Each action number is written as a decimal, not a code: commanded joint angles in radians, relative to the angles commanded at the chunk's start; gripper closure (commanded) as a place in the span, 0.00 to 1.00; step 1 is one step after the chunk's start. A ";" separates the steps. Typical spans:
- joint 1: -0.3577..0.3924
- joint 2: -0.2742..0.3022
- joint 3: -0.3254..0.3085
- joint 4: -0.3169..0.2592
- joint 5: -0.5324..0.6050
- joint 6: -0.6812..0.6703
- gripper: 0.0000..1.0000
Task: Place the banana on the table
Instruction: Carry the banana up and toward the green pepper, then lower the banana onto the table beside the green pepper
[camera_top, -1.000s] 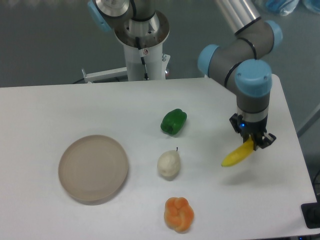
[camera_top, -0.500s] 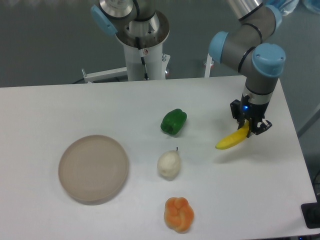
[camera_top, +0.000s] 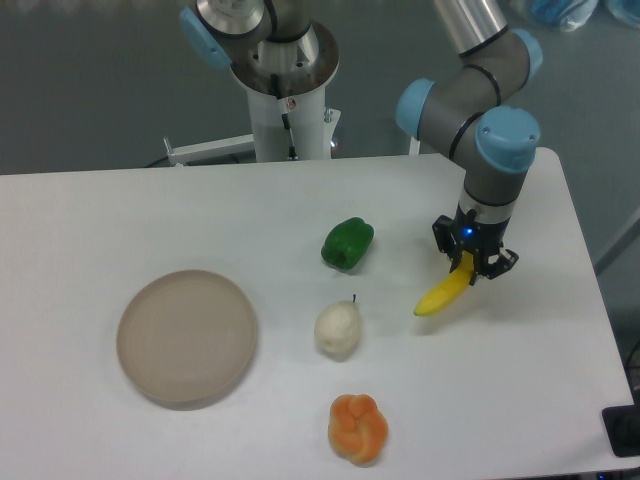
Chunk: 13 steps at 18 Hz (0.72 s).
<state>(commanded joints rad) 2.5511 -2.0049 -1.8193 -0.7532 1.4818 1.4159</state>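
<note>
The bright yellow banana (camera_top: 441, 291) hangs tilted from my gripper (camera_top: 470, 262), which is shut on its upper end. Its lower tip points down-left, close to the white table (camera_top: 250, 210); I cannot tell whether it touches the surface. The gripper points straight down over the right part of the table, to the right of the green pepper and the pear.
A green pepper (camera_top: 347, 243) lies mid-table, a cream-white pear (camera_top: 337, 328) below it, and an orange lobed fruit (camera_top: 358, 428) near the front edge. A round beige plate (camera_top: 186, 335) sits at the left. The robot base (camera_top: 285, 100) stands behind the table.
The gripper, with the banana in it, has moved left and a little toward the back of the table, nearer the pepper and pear. The other objects have not moved.
</note>
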 joint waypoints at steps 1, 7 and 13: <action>-0.006 -0.008 0.000 0.008 0.000 0.000 0.66; -0.015 -0.037 0.014 0.028 0.031 0.029 0.66; -0.020 -0.046 0.015 0.029 0.031 0.054 0.66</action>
<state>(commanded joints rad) 2.5311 -2.0509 -1.8040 -0.7240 1.5125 1.4696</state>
